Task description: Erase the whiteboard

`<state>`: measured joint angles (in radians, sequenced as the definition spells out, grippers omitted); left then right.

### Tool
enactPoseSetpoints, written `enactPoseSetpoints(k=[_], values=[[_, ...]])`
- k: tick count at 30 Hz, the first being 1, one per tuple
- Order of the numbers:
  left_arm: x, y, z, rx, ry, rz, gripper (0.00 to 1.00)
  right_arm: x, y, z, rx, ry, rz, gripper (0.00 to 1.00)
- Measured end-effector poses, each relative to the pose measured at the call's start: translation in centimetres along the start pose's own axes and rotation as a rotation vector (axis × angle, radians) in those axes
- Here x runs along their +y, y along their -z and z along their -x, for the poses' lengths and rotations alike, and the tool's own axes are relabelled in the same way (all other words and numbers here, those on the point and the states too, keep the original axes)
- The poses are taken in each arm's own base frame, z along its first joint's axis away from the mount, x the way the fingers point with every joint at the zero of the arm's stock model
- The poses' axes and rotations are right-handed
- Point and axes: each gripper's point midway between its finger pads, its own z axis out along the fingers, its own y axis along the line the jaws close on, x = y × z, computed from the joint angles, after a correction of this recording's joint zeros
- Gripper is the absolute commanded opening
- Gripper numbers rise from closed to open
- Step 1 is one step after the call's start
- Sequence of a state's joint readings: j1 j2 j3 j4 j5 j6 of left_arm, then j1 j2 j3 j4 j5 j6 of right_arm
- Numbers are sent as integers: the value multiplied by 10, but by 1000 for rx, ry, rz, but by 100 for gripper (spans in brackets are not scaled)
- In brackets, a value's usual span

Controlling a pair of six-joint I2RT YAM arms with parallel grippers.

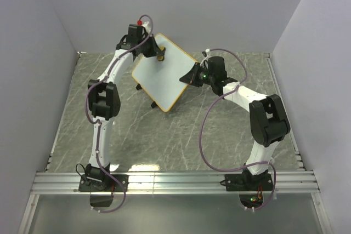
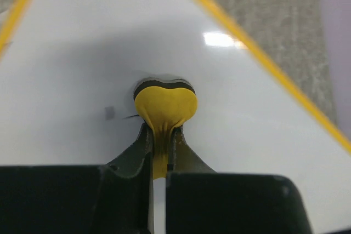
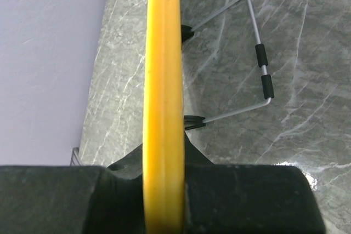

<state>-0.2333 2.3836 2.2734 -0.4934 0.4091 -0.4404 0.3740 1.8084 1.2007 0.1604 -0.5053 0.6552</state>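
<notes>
Whiteboard (image 1: 162,78) tilted over worktop (image 1: 219,135), right end effector (image 1: 187,78) clamped on its right frame edge, left end effector (image 2: 162,135) pinching yellow eraser (image 2: 165,105) against board's far part

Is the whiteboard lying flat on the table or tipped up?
Tipped up: the whiteboard stands slanted, its frame clamped in the right gripper, wire stand spread out behind.

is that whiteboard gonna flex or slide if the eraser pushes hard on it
Probably stiff: edge-on, the whiteboard shows a straight frame, no bow. Likely light, since the right gripper grips it by one edge. Its glossy face and thin wire stand suggest it would skid or tip if pushed unheld.
</notes>
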Motion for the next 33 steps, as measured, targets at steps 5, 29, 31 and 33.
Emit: enactPoseSetpoints(k=[5,29,31,33], values=[[-64,-1,1,-27,-69,-123,0,-1,-2,0,2,-1,-2,0],[63,-15,44,-183,132,140,0,-1,-4,0,-1,9,5,0],[70,-16,42,-188,135,160,0,0,-4,0,-1,3,6,0],[72,-16,41,-199,127,169,0,1,-4,1,0,-1,5,0]])
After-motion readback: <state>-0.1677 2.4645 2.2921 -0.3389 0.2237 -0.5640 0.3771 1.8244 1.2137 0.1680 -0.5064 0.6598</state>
